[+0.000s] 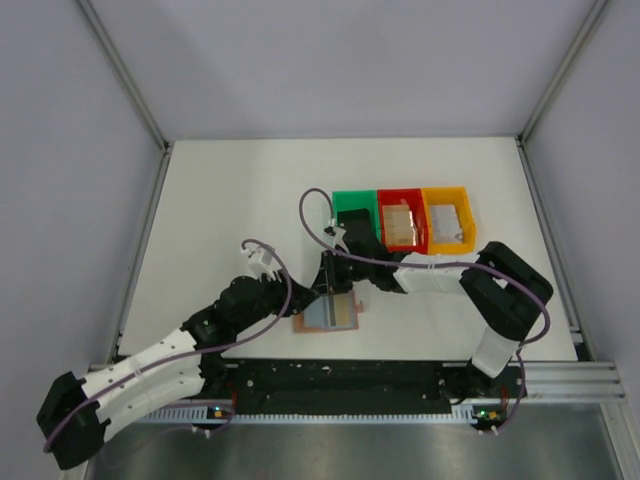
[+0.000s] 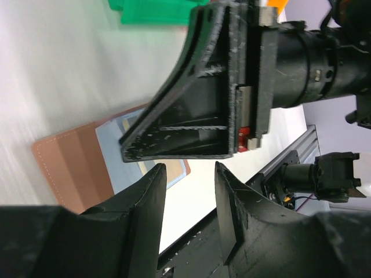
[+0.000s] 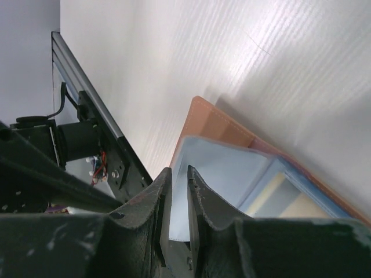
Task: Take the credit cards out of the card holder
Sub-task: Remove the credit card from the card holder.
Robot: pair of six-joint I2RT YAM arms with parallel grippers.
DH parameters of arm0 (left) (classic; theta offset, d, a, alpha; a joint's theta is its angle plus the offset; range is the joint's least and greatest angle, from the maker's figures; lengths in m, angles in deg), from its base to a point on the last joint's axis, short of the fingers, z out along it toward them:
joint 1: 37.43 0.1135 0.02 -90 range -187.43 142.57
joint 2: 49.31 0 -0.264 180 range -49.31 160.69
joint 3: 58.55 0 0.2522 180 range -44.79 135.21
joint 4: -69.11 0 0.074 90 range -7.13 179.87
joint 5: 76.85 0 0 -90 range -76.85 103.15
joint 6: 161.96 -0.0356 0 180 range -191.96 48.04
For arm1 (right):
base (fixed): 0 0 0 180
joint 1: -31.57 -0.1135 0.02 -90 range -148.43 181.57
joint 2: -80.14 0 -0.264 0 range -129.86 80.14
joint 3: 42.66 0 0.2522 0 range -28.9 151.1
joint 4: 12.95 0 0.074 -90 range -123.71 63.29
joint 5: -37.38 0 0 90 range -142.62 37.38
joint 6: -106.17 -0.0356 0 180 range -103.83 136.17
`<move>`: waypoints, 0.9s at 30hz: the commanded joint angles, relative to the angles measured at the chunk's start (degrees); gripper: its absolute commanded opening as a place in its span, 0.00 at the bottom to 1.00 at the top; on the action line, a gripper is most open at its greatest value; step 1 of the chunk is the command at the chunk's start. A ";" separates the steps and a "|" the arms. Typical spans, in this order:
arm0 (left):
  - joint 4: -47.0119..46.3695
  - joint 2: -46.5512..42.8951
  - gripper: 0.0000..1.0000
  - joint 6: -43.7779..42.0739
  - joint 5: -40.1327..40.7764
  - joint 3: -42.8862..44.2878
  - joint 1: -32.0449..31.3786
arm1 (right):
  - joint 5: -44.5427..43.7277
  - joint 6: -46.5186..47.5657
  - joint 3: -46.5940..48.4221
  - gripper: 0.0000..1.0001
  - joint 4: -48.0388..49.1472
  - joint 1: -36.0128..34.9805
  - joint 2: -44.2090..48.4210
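The card holder (image 1: 327,314) lies open near the table's front edge, reddish-brown outside (image 2: 69,168), blue-grey inside (image 3: 232,168). A tan credit card (image 1: 345,312) shows in a pocket on its right half, and its cream edge (image 3: 272,191) shows in the right wrist view. My right gripper (image 1: 328,288) points down onto the holder. Its jaws (image 3: 178,171) are nearly together, with the blue-grey inner flap between them. My left gripper (image 1: 296,302) sits above the holder. It is open (image 2: 189,171) with nothing between its fingers, facing the right gripper (image 2: 197,116).
Green (image 1: 352,212), red (image 1: 401,222) and yellow (image 1: 447,220) bins stand in a row behind the holder. The red bin holds a flat tan piece, the yellow bin a pale grey one. The black front rail (image 1: 350,378) runs just below the holder. Frame posts stand at the table's back corners.
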 commanded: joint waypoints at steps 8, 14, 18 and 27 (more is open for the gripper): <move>-1.67 -3.98 0.43 -0.68 -3.76 -0.83 -0.61 | -1.41 3.90 12.57 0.18 -3.94 -3.13 -9.94; -5.37 4.54 0.33 0.02 -6.76 0.49 -1.75 | -4.22 7.41 14.59 0.18 -7.19 -2.95 -8.72; -5.29 11.04 0.25 -0.16 -6.76 2.33 -2.28 | -5.28 8.38 14.94 0.18 -8.52 -2.51 -7.49; -0.36 20.46 0.08 2.21 -2.81 2.96 -2.28 | -10.63 9.53 9.33 0.24 -10.27 -0.41 2.52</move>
